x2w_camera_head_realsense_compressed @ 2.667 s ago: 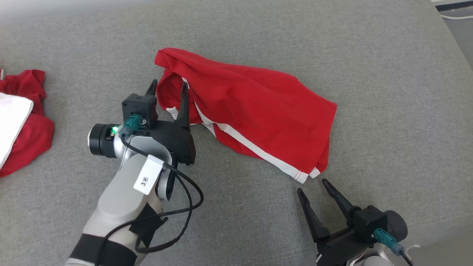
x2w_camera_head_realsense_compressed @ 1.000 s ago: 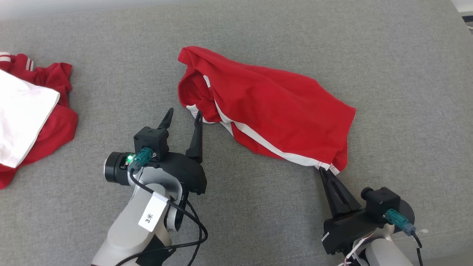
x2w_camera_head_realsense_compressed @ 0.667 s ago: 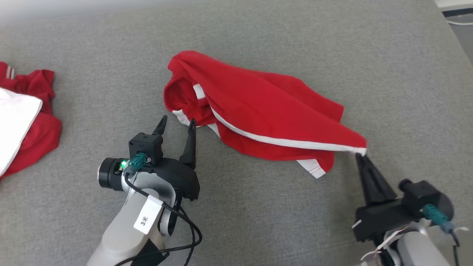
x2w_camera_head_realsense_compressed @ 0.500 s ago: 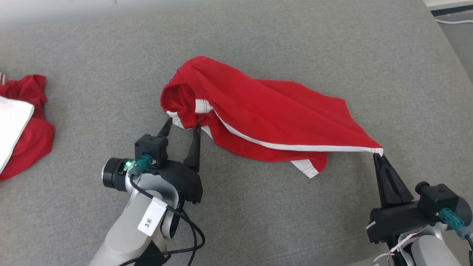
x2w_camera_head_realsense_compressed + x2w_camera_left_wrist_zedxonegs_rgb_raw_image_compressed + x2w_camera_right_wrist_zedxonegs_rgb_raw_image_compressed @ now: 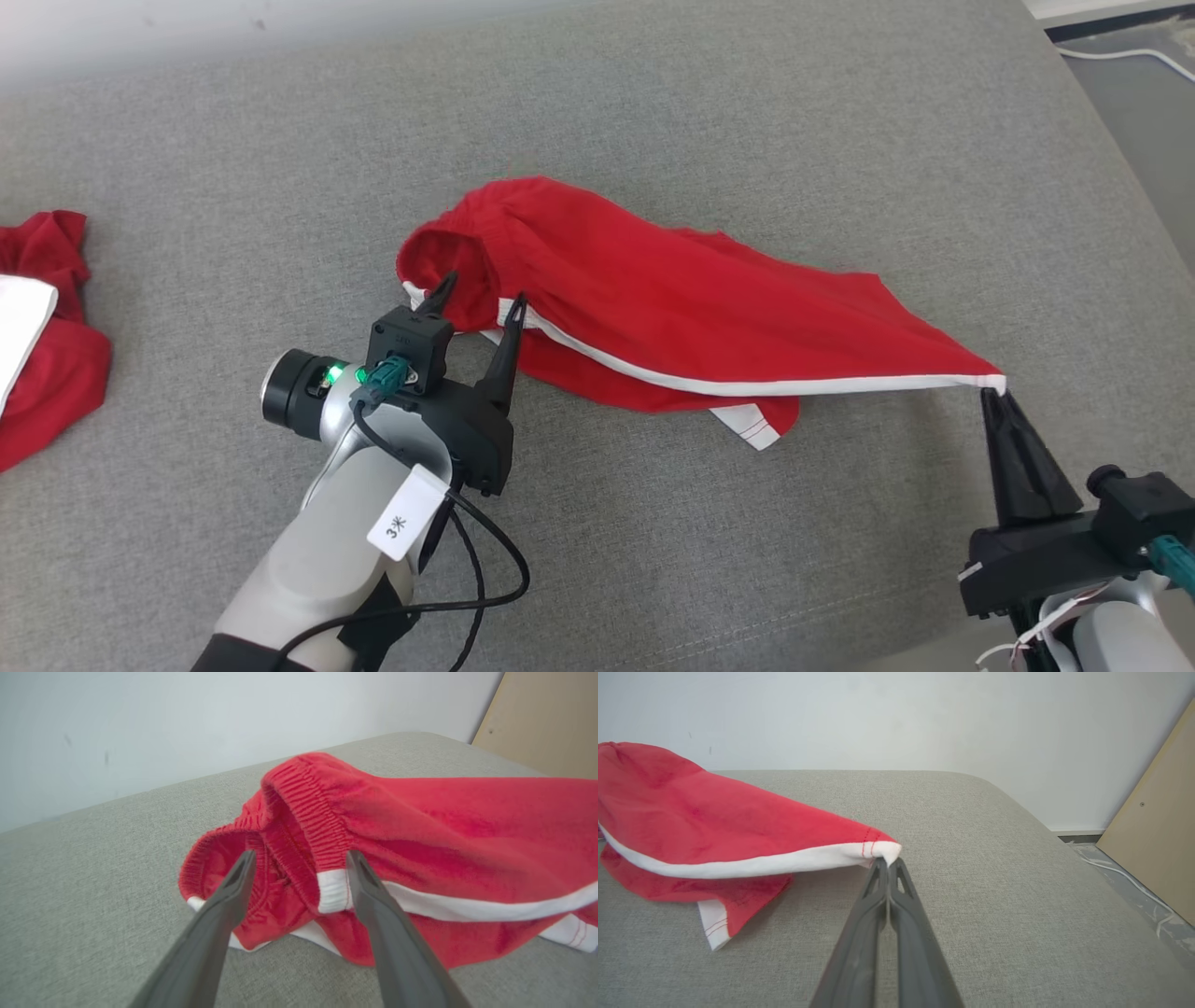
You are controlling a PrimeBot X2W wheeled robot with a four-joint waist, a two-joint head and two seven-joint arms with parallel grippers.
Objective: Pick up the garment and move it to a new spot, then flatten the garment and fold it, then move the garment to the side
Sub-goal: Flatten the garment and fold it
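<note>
Two tools work on one pair of red shorts [image 5: 672, 317] lying on a grey padded surface [image 5: 747, 112]. The right tool [image 5: 990, 397] is clenched on the white-edged corner of one leg hem, which sits right at its fingertips and is raised off the surface. From there the cloth stretches away to that tool's left, one white stripe running along its edge. The second leg hem lies flat below the stretched cloth.

The left tool [image 5: 483, 289] is released, its two fingers spread. The elastic waistband fold, where the stripe ends, stands between the fingertips, unpinched.

Well apart, far to the left tool's left, lies one more red heap [image 5: 47, 373] with one white cloth [image 5: 14, 317] on it.
</note>
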